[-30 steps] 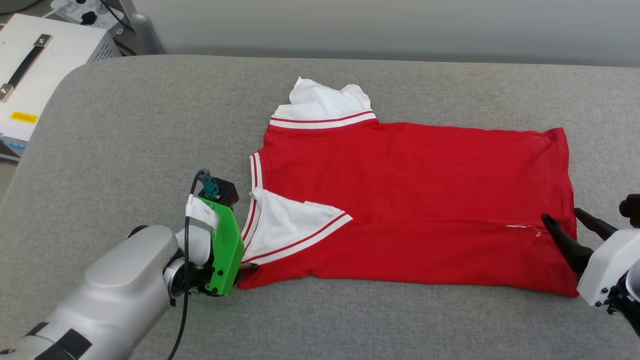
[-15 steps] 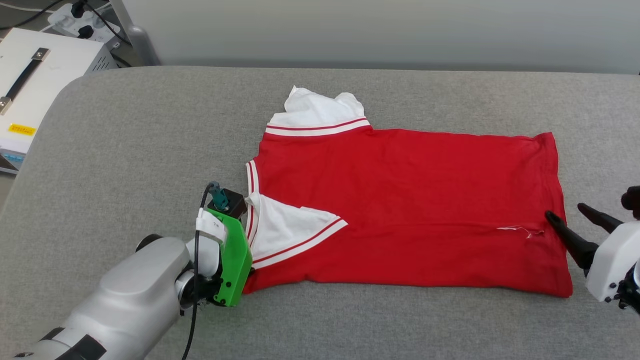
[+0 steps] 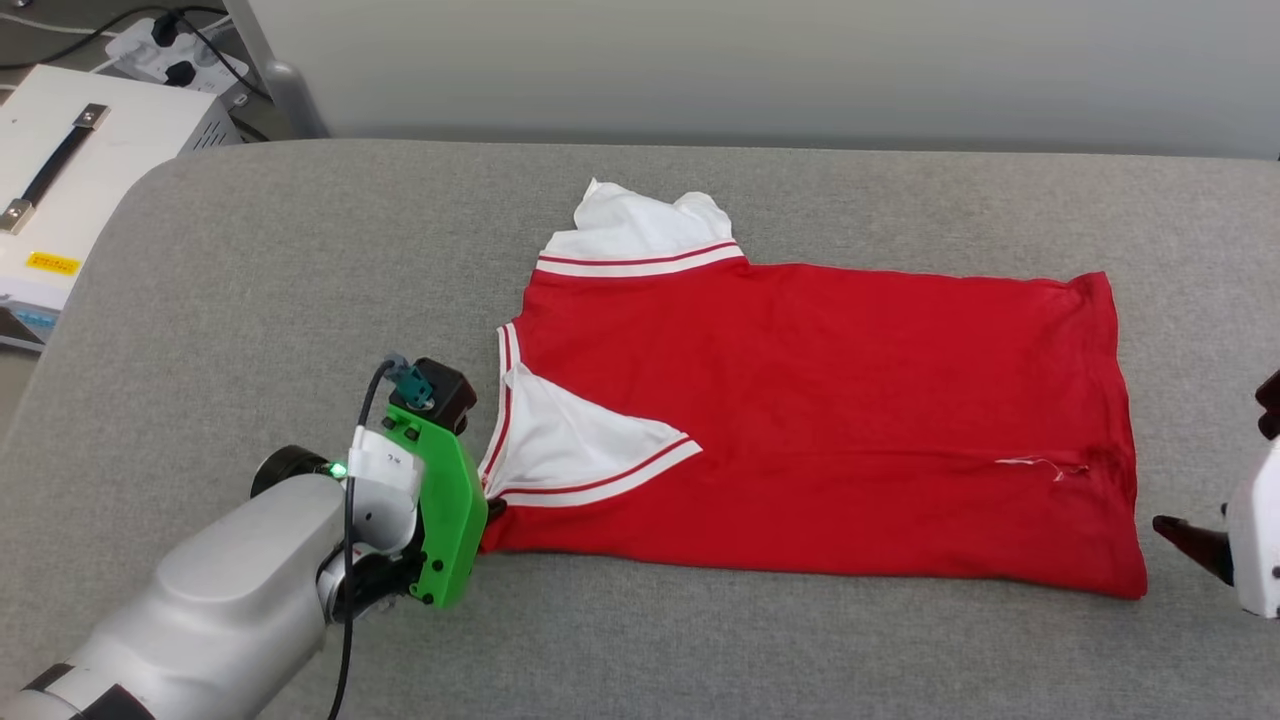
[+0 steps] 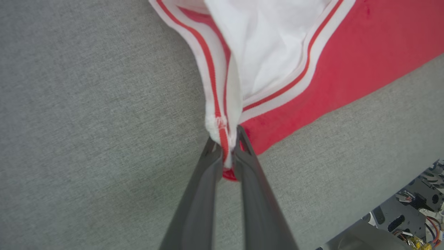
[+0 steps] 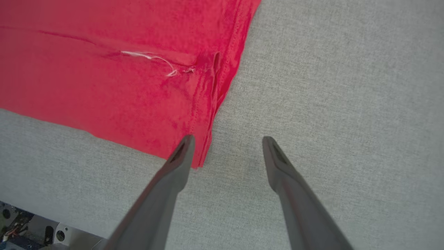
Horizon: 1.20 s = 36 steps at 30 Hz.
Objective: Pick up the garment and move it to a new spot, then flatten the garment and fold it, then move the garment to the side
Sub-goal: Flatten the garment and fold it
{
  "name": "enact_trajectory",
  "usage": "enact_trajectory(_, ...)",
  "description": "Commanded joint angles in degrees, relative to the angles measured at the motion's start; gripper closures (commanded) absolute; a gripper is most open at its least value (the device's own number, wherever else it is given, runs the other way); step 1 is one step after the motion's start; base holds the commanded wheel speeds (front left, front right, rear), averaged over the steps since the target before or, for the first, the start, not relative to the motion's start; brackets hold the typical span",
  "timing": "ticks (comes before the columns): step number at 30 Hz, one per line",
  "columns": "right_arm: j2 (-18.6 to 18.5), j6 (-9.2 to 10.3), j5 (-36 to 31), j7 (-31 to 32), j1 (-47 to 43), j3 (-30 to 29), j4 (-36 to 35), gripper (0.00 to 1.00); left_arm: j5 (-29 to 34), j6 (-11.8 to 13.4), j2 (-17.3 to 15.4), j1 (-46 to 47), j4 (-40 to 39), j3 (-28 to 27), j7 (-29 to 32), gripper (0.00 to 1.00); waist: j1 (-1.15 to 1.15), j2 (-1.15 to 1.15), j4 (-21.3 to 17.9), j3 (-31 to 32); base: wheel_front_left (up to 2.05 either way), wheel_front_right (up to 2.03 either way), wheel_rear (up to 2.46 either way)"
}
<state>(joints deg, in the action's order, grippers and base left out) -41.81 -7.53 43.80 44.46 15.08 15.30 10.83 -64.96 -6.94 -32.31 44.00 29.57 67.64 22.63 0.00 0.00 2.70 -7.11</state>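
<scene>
The garment (image 3: 820, 420), a red jersey with white sleeves and striped trim, lies folded lengthwise on the grey table, collar end to the left. My left gripper (image 4: 227, 146) is shut on its striped trim at the near left corner (image 4: 222, 128), the cloth pinched between both fingers. In the head view that gripper (image 3: 490, 510) sits at the garment's lower left edge behind a green mount. My right gripper (image 5: 225, 149) stands open just beside the hem's near right corner (image 5: 197, 152), its left fingertip (image 5: 185, 144) over the red cloth edge. One dark fingertip (image 3: 1185, 540) of it shows at the right.
A grey padded table (image 3: 300, 280) carries the work, with bare cloth all around the garment. A white box with a black handle (image 3: 60, 170) and a power strip (image 3: 180, 50) stand off the table at the far left. A loose white thread (image 5: 152, 59) lies near the hem.
My left gripper has shut on the striped trim at the near left corner. My right gripper has drawn back from over the hem to beside its near right corner. The camera has shifted slightly.
</scene>
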Motion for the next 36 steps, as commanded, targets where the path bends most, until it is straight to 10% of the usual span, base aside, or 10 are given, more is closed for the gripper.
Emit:
enact_trajectory(1, 1.53, 0.04, -0.19, 0.52, 0.44, -0.04, 0.99, 0.00, 1.05, 0.47, -0.10, -0.39, -0.79, -0.17, -0.40, 1.00, 0.00, 0.00, 0.54, -0.85, 0.00, 0.00, 0.00)
enact_trajectory(13, 10.36, 0.04, -0.33, -2.14, -1.11, 3.19, 14.87, 0.00, 0.23, 1.35, -0.16, -1.87, -1.61, -0.25, -0.93, 1.00, 0.00, 0.00, 1.23, -3.22, 0.00, 0.00, 0.00)
enact_trajectory(16, 10.67, 0.04, 0.36, -4.74, -0.71, 4.16, 15.43, 1.00, -0.20, 1.38, -0.56, -2.70, -1.14, -0.36, -1.29, 1.00, 0.00, 0.00, 0.73, -2.72, 0.00, 0.00, 0.00)
enact_trajectory(36, 2.90, 0.04, 3.42, -13.78, -11.22, -0.18, -0.56, 1.00, -2.29, 5.05, -10.04, -10.01, -15.93, -1.27, -3.41, 1.00, 0.00, 0.00, -0.07, 4.11, 0.00, 0.00, 0.00)
